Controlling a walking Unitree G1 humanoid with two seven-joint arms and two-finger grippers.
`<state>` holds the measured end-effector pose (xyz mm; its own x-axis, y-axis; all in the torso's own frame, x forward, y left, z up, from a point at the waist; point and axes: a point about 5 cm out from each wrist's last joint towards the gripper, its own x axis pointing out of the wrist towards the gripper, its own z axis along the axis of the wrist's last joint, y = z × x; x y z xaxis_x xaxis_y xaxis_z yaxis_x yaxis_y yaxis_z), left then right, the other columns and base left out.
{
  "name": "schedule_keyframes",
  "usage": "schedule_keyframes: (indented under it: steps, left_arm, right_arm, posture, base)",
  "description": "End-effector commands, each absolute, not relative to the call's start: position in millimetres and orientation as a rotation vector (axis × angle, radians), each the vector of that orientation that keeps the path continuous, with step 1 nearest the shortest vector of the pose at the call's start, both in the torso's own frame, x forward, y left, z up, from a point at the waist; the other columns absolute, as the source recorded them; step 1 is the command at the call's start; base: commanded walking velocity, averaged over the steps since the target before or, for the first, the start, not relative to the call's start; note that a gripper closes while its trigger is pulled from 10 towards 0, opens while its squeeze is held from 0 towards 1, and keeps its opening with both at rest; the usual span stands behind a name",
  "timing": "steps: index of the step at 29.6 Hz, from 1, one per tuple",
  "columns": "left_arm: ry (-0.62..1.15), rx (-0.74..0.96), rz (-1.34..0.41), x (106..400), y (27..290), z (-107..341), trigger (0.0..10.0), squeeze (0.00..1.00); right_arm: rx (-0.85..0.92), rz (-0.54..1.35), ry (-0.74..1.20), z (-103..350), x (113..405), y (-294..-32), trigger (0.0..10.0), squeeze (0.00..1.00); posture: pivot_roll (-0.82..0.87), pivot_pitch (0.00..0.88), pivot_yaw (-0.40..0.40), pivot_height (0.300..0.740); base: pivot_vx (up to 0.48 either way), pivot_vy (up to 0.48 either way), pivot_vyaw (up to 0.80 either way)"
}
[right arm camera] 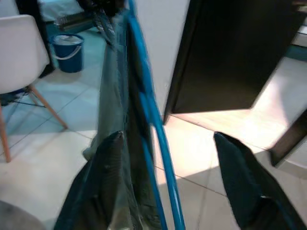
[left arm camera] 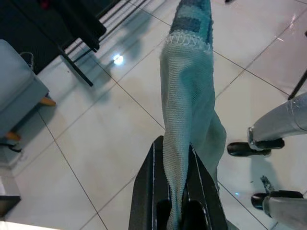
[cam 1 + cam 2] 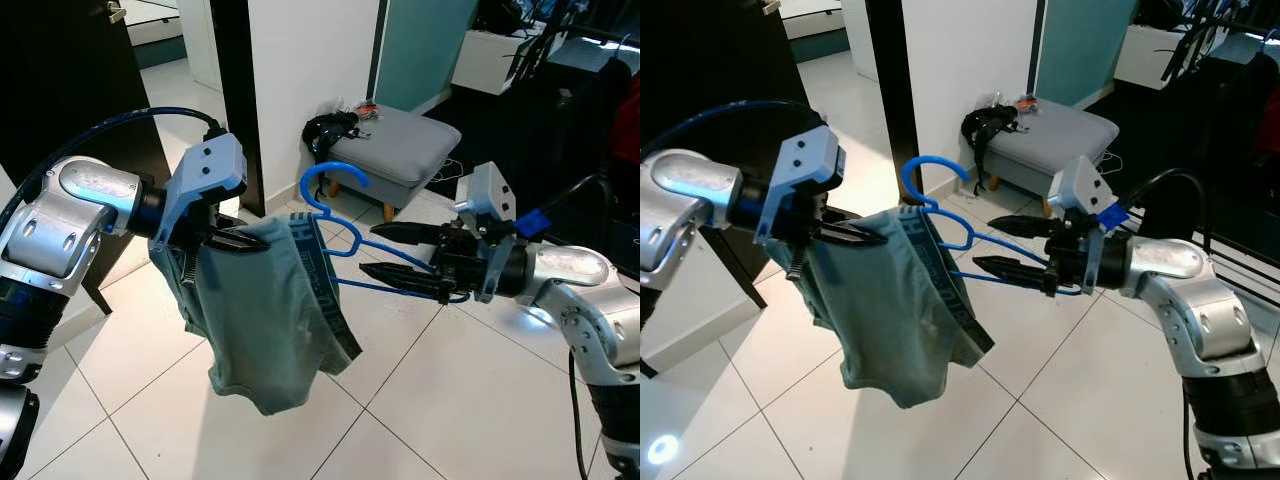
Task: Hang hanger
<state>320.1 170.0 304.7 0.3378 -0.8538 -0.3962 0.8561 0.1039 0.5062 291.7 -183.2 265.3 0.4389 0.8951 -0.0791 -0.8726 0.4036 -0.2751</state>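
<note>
Hanging from the blue plastic hanger [image 3: 335,235], the teal cotton garment [image 3: 265,320] is being clamped by the left gripper [image 3: 240,240], while the hanger's far end is being straddled by the right gripper's [image 3: 395,252] spread fingers.

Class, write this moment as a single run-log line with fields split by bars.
left end effector: shut on teal garment | right end effector: open around blue hanger | garment draped on hanger | hanger not yet hung

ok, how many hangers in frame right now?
1. A blue plastic hanger sits mid-air between the two grippers, its right end between the right gripper jaws, with teal underwear draped over it. Others could be hidden.
</note>
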Motion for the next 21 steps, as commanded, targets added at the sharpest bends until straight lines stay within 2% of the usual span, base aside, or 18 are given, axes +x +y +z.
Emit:
schedule_keyframes:
  steps: [1, 4, 5, 6, 7, 9, 11, 16, 17, 18, 19, 21]
  left_arm:
    - [-0.053, 0.737, -1.255, 320, 172, 313, 0.0, 0.00]
    - [-0.062, 0.740, -1.247, 320, 174, 314, 0.0, 0.00]
    - [-0.087, 0.738, -1.220, 321, 178, 319, 0.0, 0.00]
    - [-0.087, 0.738, -1.220, 321, 178, 319, 0.0, 0.00]
    - [-0.112, 0.739, -1.198, 322, 181, 323, 0.0, 0.00]
    - [-0.112, 0.739, -1.198, 322, 181, 323, 0.0, 0.00]
    - [-0.167, 0.751, -1.164, 322, 186, 332, 0.0, 0.00]
    - [-0.287, 0.773, -1.148, 317, 184, 350, 0.0, 0.00]
    - [-0.337, 0.772, -1.165, 315, 181, 356, 0.0, 0.00]
    - [-0.337, 0.772, -1.165, 315, 181, 356, 0.0, 0.00]
    - [-0.361, 0.782, -1.177, 313, 179, 360, 0.0, 0.00]
    - [-0.381, 0.799, -1.192, 312, 176, 364, 0.0, 0.00]
  right_arm:
    - [-0.281, 1.072, -0.087, 266, 292, -195, 10.0, 1.00]
    - [-0.275, 1.047, -0.093, 269, 291, -202, 10.0, 1.00]
    - [-0.252, 1.008, -0.096, 270, 287, -217, 10.0, 1.00]
    - [-0.252, 1.008, -0.096, 270, 287, -217, 10.0, 1.00]
    - [-0.222, 0.960, -0.097, 268, 283, -232, 10.0, 1.00]
    - [-0.222, 0.960, -0.097, 268, 283, -232, 10.0, 1.00]
    - [-0.138, 0.856, -0.074, 255, 277, -264, 10.0, 1.00]
    - [0.001, 0.778, -0.015, 220, 267, -282, 10.0, 1.00]
    - [0.031, 0.788, 0.020, 207, 264, -277, 10.0, 0.38]
    - [0.031, 0.788, 0.020, 207, 264, -277, 10.0, 0.38]
    - [0.049, 0.801, 0.047, 198, 262, -273, 10.0, 0.00]
    - [0.068, 0.816, 0.064, 190, 261, -267, 10.0, 0.00]
  posture:
    - [0.00, 0.046, 0.023, 0.740]
    - [0.00, 0.046, 0.022, 0.740]
    - [-0.01, 0.047, 0.021, 0.740]
    - [-0.01, 0.047, 0.021, 0.740]
    - [-0.01, 0.052, 0.022, 0.740]
    - [-0.01, 0.052, 0.022, 0.740]
    - [-0.01, 0.055, 0.020, 0.740]
    - [-0.01, 0.061, 0.018, 0.740]
    - [-0.01, 0.061, 0.019, 0.740]
    - [-0.01, 0.061, 0.019, 0.740]
    - [0.00, 0.060, 0.021, 0.740]
    - [0.00, 0.062, 0.023, 0.740]
  base:
    - [0.000, 0.000, 0.00]
    - [0.000, 0.000, 0.00]
    - [0.000, 0.000, 0.00]
    - [0.000, 0.000, 0.00]
    - [0.000, 0.000, 0.00]
    - [0.000, 0.000, 0.00]
    - [0.000, 0.000, 0.00]
    - [0.000, 0.000, 0.00]
    - [0.000, 0.000, 0.00]
    - [0.000, 0.000, 0.00]
    - [0.000, 0.000, 0.00]
    - [0.000, 0.000, 0.00]
